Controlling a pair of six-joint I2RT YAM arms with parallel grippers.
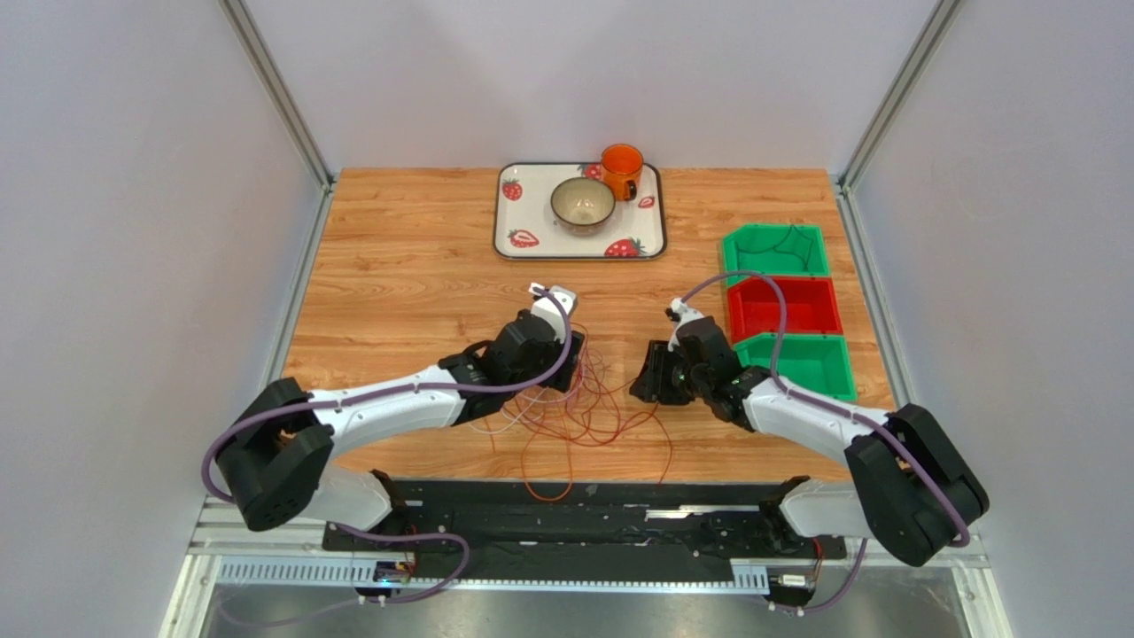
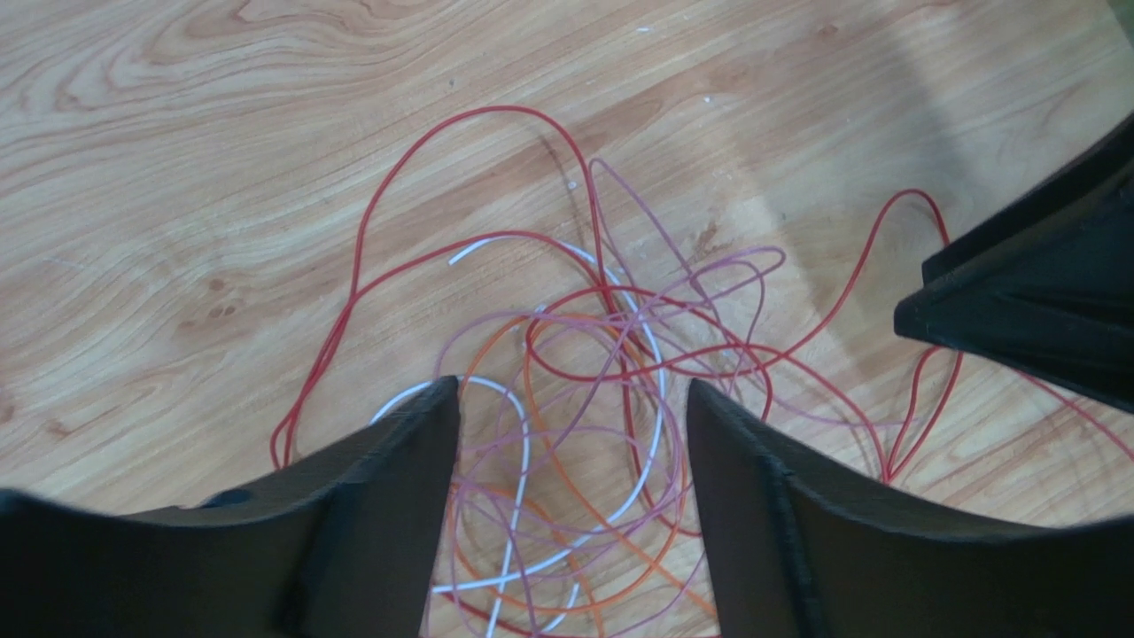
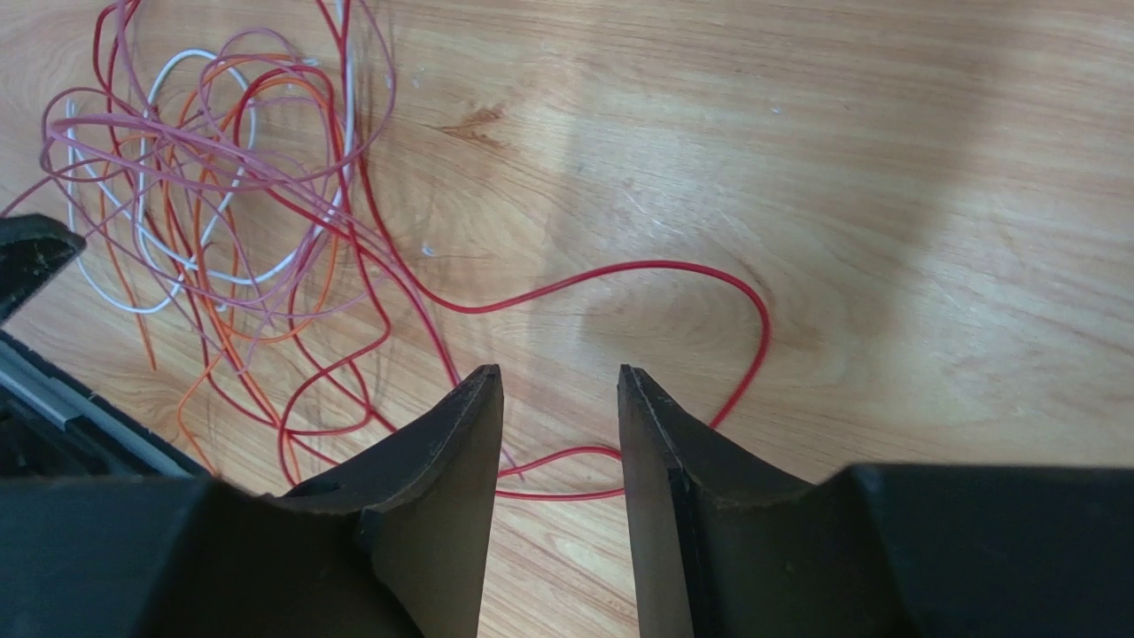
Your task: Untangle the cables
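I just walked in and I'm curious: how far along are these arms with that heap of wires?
Only one cable looks done, the green one in the back green bin: the others lie in one tangled heap on the table. In hand: the left gripper hangs open over the knot, and the right gripper is open over an outlying loop of the red cable; neither grips anything. Left: separating the other cables.

Three bins (image 1: 812,309) (two green), one tray (image 1: 533,213), bowl (image 1: 583,204), mug (image 1: 622,166), cable tangle (image 1: 579,415).
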